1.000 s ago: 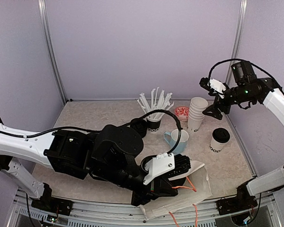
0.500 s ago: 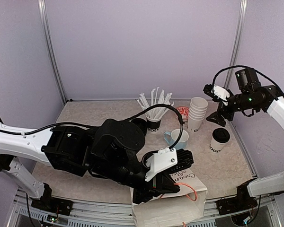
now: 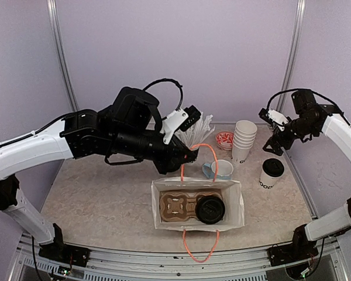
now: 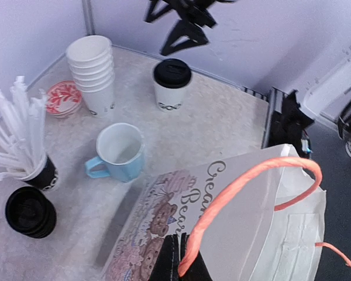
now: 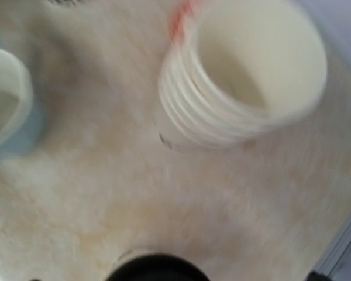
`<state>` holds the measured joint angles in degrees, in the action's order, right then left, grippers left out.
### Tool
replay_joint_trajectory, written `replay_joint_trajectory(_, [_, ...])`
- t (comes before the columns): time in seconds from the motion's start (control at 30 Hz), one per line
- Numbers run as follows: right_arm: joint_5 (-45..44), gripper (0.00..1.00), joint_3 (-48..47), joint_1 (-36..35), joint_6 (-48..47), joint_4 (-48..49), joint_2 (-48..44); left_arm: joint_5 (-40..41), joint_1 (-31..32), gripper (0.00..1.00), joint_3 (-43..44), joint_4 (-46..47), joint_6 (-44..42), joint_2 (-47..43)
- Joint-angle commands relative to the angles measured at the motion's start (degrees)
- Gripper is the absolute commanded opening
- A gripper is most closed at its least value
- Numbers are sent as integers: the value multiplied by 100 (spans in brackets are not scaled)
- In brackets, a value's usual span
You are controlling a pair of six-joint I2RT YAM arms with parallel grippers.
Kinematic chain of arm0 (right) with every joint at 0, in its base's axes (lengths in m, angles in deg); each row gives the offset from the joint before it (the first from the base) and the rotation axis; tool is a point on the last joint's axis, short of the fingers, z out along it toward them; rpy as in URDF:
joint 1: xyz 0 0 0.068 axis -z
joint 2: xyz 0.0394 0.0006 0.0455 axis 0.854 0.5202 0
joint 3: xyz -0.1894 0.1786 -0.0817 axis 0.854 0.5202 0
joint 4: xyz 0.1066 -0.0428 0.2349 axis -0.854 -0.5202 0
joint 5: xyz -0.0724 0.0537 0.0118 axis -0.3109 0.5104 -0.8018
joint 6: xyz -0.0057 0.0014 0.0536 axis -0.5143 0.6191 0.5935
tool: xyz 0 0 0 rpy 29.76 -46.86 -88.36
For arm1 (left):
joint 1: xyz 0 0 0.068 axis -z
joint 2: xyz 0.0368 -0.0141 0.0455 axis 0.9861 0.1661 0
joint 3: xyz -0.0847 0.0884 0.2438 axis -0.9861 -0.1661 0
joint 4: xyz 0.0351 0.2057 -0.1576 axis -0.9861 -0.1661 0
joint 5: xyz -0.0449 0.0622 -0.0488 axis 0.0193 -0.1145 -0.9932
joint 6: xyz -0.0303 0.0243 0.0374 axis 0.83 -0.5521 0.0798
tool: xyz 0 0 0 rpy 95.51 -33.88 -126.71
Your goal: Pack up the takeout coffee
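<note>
Having raised the bag (image 3: 236,202) upright, the left gripper (image 3: 190,153) clamps its orange handle (image 4: 251,178); the right gripper (image 3: 273,145) hangs spread.

1. Cup (image 3: 272,173): bare table (image 3: 292,199) on its right and near sides; cup stack (image 3: 244,140) crowds its far-left, mug (image 3: 221,170) farther left.
2. Bag (image 3: 237,202) mouth open from above (left carrier slot (image 3: 174,207) free); handle (image 4: 240,188) arches over its far edge.

White paper bag with orange handles (image 4: 245,228): cursive print on the side, only "Crea" and "Bea" legible. Black-lidded white paper cup (image 3: 272,172): black print near base, "OOD" readable from overhead.
</note>
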<state>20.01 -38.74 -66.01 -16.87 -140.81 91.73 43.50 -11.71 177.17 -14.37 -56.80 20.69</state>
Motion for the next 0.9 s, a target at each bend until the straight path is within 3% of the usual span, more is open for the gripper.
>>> replay_joint_trajectory(0.0, [359, 86, -19, 655, 568, -134, 452, -234, -621, 0, 363, -462, 269, 127])
replay_joint_trajectory(0.17, [1167, 78, -14, 1446, 1029, -94, 950, -41, -1174, 0, 506, -597, 422, 388])
replay_joint_trajectory(0.4, [1721, 77, 133, 1779, 1462, 118, 1512, -5, -1787, 0, 516, -73, 361, 507])
replay_joint_trajectory(0.47, [1798, 78, 193, 1856, 1491, 199, 1648, -27, -1909, 7, 504, 48, 387, 549])
replay_joint_trajectory(0.7, [2154, 80, 281, 2022, 1366, 139, 2120, 190, -1987, 45, 563, -14, 414, 502])
replay_joint_trajectory(0.87, [2443, 79, 470, 2035, 1213, -43, 2146, 886, -1805, 56, 603, -167, 355, -3])
